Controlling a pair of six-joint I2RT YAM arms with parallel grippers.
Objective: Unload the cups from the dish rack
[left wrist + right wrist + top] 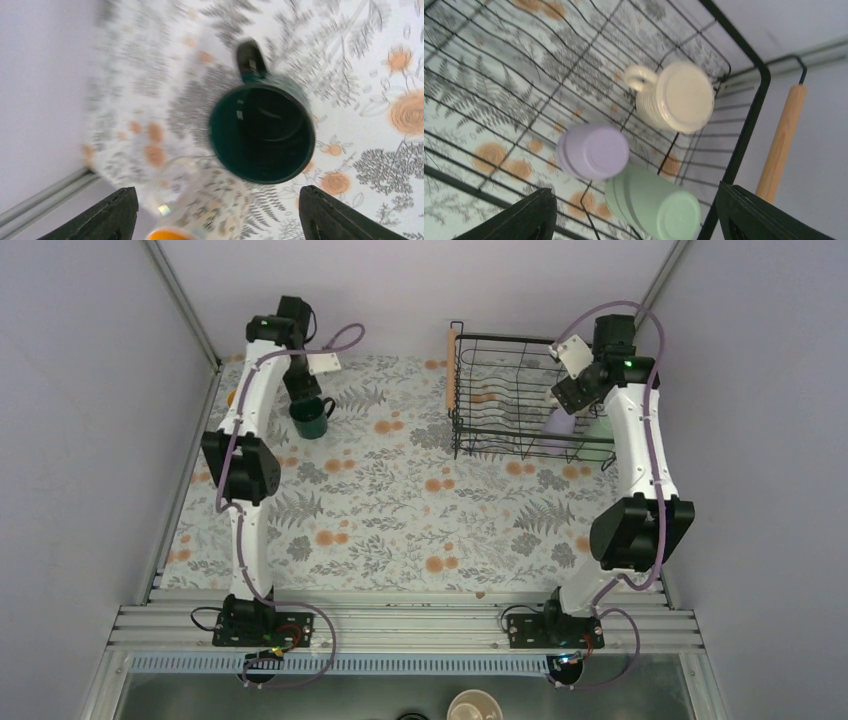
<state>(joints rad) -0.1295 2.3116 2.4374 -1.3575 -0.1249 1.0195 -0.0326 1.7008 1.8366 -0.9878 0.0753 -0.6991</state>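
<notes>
Green mug out, three cups in the rack

Nearest, a tan cup (474, 707) sits below the arms' mounting rail, off the floral-print counter (400, 510). Far on the left, the dark green mug (261, 131) stands upright on the counter, mouth up. The floral mug with orange inside (200, 207) is just beside it, blurred in the left wrist view. The left pincer (218, 192) hangs above them, fingers wide apart, gripping nothing. Far on the right, the dish rack (452, 368) holds three cups bottom-up toward its right end: the lavender tumbler (593, 151), the mint green cup (654, 205) tilted just beside it, and the cream mug (676, 97) a little apart. The right pincer (636, 190) hovers over them, fingers spread, empty.
</notes>
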